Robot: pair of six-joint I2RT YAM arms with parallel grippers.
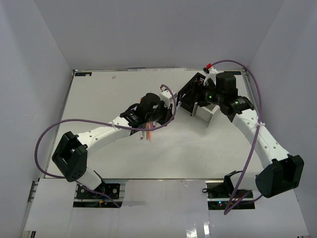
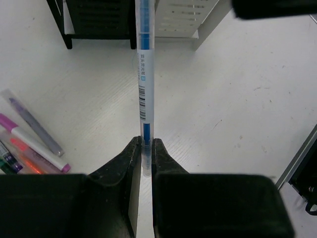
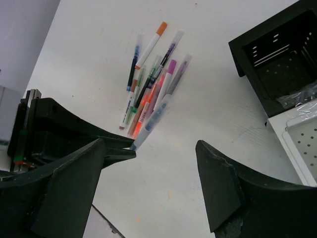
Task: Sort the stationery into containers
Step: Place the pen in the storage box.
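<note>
Blue-banded and clear-barrelled, a slim pen [image 2: 144, 74] is pinched at its near end by the left gripper [image 2: 143, 148], its far end pointed between the black slotted box [image 2: 99, 17] and the white slotted box [image 2: 183, 17]. The fingers of the right gripper [image 3: 163, 148] are spread wide above the white table [image 3: 213, 74], where a loose heap of coloured pens [image 3: 148, 94] is seen.

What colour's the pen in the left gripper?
The pen is blue and white; clearest in left wrist view.
</note>
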